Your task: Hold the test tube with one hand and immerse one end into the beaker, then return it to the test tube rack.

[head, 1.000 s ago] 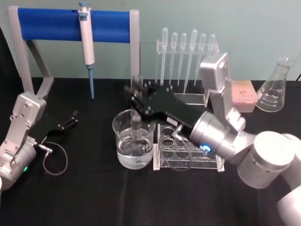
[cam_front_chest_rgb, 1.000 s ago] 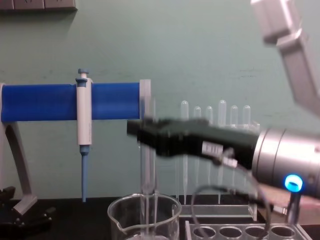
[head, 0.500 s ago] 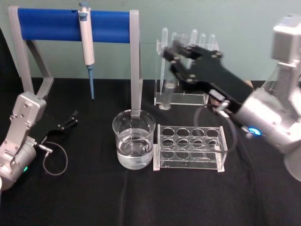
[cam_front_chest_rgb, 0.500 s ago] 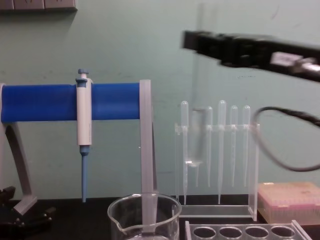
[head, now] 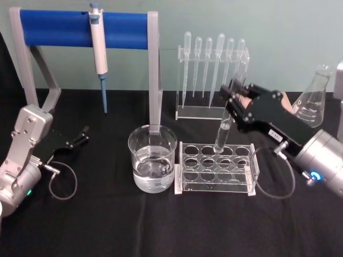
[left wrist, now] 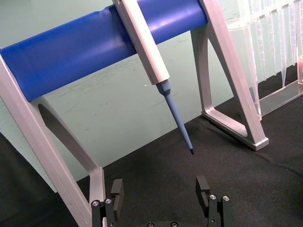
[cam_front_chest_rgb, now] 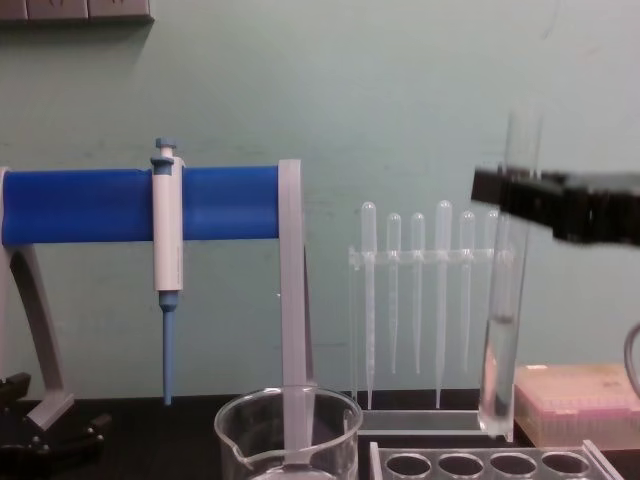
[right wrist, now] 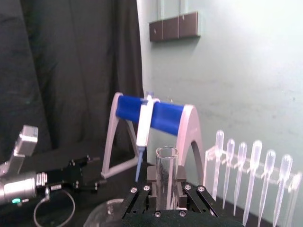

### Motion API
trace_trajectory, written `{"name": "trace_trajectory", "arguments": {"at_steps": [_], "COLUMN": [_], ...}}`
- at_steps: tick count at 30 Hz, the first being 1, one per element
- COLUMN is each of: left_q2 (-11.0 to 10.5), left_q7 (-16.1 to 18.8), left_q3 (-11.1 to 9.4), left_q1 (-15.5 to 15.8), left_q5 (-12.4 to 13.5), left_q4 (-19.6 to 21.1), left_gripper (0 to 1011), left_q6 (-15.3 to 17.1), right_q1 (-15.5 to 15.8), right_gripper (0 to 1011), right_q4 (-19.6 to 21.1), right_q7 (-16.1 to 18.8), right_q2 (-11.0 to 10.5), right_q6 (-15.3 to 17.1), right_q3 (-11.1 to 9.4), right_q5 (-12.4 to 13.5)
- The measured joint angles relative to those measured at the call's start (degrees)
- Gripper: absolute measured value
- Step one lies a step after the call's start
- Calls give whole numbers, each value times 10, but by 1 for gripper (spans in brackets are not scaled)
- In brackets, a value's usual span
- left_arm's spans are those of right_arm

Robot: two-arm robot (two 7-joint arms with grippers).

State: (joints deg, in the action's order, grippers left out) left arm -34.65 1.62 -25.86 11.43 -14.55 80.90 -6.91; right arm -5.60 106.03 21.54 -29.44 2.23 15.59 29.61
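We are finding the R hand (head: pixel 231 105) clamping its fingers on the test tube (head: pixel 222 130), holding it near upright above the clear rack (head: pixel 215 169), its lower end just over the rack's back row. The beaker (head: pixel 153 158) is standing on the black worktop (head: pixel 134 225) just left of the rack, w/ water inside. The L hand (head: pixel 80 136) is held still above the worktop, fingers apart.

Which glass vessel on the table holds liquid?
The beaker, left of the clear rack, holds clear liquid; the conical flask at far right looks empty.
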Motion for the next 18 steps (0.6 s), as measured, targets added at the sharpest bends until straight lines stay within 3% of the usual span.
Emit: {"name": "trace_trajectory", "arguments": {"at_steps": [12, 18], "left_q2": [0, 0], "left_q7": [0, 0], "left_q3": [0, 0], "left_q1": [0, 0], "left_q5": [0, 0], "left_q4": [0, 0], "left_gripper": [1000, 1000], "left_q6": [0, 0], "right_q1": [-10, -18], "right_gripper": [225, 225], "right_q4": [-39, -56], "right_q7": [7, 8], "right_q2": [11, 16], "right_q6": [1, 2], "right_q3": [24, 40], "right_q5": [-15, -37]}}
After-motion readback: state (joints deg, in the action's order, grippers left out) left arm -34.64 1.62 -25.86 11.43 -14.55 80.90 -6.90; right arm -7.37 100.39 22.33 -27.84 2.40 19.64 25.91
